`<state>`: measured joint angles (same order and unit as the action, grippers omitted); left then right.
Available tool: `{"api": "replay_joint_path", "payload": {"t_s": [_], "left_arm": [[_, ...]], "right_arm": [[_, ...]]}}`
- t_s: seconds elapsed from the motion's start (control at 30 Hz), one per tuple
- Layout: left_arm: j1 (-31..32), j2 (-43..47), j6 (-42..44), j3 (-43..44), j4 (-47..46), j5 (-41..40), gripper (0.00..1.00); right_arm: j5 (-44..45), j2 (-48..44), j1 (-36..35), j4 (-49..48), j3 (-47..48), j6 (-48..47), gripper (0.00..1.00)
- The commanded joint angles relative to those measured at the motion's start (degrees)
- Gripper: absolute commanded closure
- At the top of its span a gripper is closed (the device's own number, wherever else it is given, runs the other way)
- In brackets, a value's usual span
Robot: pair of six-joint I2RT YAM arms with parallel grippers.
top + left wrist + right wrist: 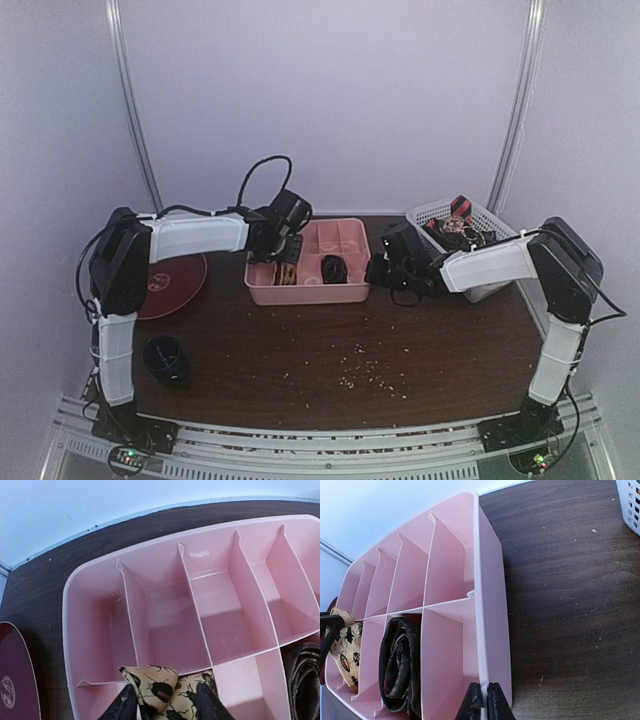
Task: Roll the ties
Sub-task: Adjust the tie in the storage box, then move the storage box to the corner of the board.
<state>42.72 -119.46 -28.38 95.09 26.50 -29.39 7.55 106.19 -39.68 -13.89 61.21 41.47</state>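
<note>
Dark wooden table [330, 350], pale walls. Left gripper [166, 706] clasps the rolled tan tie [159, 684], low in the pink tray [90, 610] cell beneath it: seating it looks the step, letting go next. Right gripper [483, 702] clenched at the tray's rim. Only the overhead view shows spare ties [458, 222] in the white basket [430, 208] behind it.

Top camera: high up and behind the arms [195, 236], far away, looking down and forward over the whole table [350, 340]. The arm bases are at the bottom of the frame and the wall [320, 100] is at the top.
Left wrist camera: very close, looking down into the pink box [90, 630]. The left gripper [165, 705] shows at the bottom edge.
Right wrist camera: close and low, looking along the pink box from one end. The right gripper [484, 700] shows at the bottom edge and the white basket [630, 505] in the upper right corner.
Shared: all three see the pink box. Both wrist views see the tan tie [155, 680] and the dark rolled tie [302, 680].
</note>
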Motion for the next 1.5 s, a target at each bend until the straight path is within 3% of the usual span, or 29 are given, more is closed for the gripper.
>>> {"api": "replay_joint_path", "payload": {"t_s": [0.0, 0.23, 1.07, 1.47], "left_arm": [[-0.9, 0.1, 0.3, -0.4, -2.5, 1.1, 0.62], [-0.9, -0.8, -1.9, -3.7, -3.9, 4.6, 0.72], [-4.2, -7.3, -1.2, -4.2, -10.1, 10.2, 0.72], [-3.9, -0.3, 2.8, -1.9, -8.4, 12.7, 0.52]], "right_arm": [[-2.9, -0.1, -0.8, 4.8, -1.6, -1.0, 1.00], [-2.7, 0.0, -0.8, 4.8, -1.7, -1.1, 1.00], [-2.4, 1.0, -0.8, 4.7, -0.9, -1.2, 1.00], [-0.8, 1.1, -0.7, 6.1, 0.8, -0.7, 1.00]]}}
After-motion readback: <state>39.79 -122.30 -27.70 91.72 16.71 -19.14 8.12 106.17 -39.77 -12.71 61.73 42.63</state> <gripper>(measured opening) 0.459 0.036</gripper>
